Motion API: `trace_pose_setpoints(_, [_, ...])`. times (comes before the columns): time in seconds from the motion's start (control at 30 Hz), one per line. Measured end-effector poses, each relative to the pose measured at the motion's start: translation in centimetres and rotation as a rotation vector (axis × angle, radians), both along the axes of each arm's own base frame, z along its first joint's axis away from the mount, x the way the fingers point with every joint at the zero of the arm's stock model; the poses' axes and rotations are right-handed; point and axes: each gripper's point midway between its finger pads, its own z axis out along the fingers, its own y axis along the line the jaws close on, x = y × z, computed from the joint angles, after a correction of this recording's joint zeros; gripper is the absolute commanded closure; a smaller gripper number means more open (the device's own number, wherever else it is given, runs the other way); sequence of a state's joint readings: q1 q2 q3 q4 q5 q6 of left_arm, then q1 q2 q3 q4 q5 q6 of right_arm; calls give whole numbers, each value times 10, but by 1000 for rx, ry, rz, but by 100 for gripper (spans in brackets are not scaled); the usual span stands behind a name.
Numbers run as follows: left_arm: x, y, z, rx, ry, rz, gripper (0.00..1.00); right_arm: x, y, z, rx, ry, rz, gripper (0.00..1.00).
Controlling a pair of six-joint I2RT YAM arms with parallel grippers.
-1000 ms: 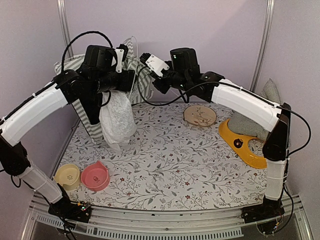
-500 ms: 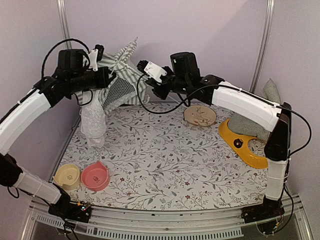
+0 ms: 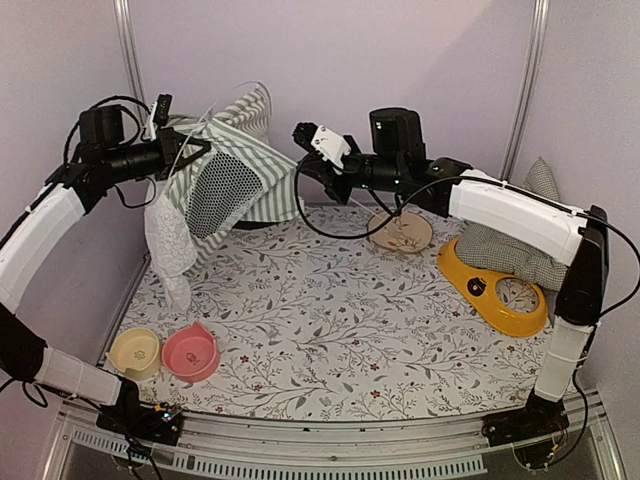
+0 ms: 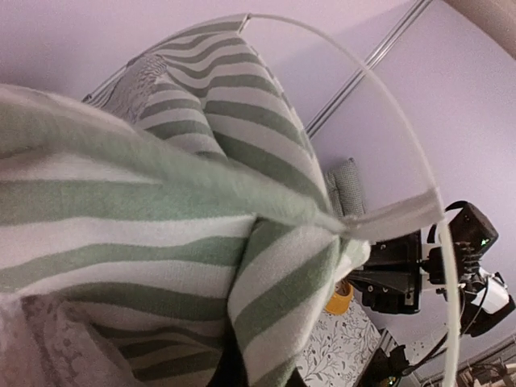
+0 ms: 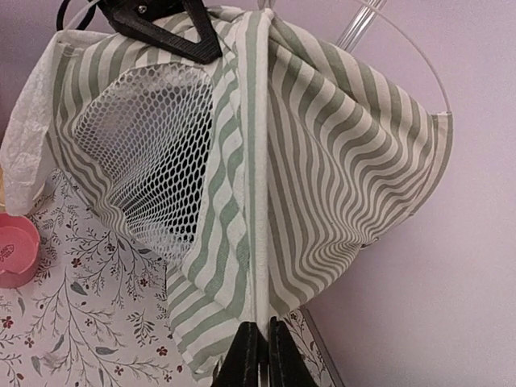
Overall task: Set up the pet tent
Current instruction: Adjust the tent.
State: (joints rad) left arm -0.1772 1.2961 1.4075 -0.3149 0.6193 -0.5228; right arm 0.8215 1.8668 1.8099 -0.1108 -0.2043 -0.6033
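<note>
Left gripper [image 3: 183, 150] is closed tight on the upper left part of the pet tent [image 3: 255, 175]. In the right wrist view its black fingers [image 5: 157, 28] press onto the striped fabric just above the mesh window [image 3: 218, 192]. The right gripper [image 5: 258, 348] is closed as well, its two fingertips nearly together on the white seam at the tent's right side. I think a little cloth is pinched between them, but the view from behind the fingers does not show it fully.

Between the two grippers the tent is held up at the back left of the table [image 3: 340, 320], only partly spread. The mesh window faces toward the near side. The white lace curtain [image 3: 168, 245] hangs down under the left gripper, and its lower end comes near to the flowered table cover. One thin white pole [image 4: 445, 218] bends in an arc outside the fabric.

At the near left stand a yellow bowl [image 3: 134, 352] and a pink bowl [image 3: 190, 352], side by side. At the right, a round wooden piece [image 3: 400, 232] lies beside a yellow dish [image 3: 495, 295]. A checked cushion [image 3: 510, 250] rests partly on that dish.
</note>
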Motion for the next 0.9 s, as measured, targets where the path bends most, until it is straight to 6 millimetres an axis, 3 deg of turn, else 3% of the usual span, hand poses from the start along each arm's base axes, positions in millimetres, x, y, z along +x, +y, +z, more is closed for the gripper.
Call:
trace_pose_setpoints(0.07, [3,9,3,-26,9,13,100,1,-10,-11,-25,24,-14,86])
trace_pose_setpoints(0.2, [19,52,25,-66,-53,121,100,34,-59,-33,-85,86,-129,69])
trace_pose_setpoints(0.33, [17,52,44,-81,-94,94,100,53,-89,-38,-109,110,-197,59])
trace_pose_setpoints(0.43, [16,50,53,-79,-116,79,100,46,-88,-36,-123,124,-186,49])
trace_pose_setpoints(0.57, [17,48,59,-63,-128,65,100,28,-96,-32,-143,128,-177,44])
trace_pose_setpoints(0.8, [18,46,59,2,-135,41,100,-1,-159,-34,-139,136,-254,35])
trace_pose_setpoints(0.9, [17,46,53,30,-129,36,100,-24,-181,-22,-99,105,-263,28])
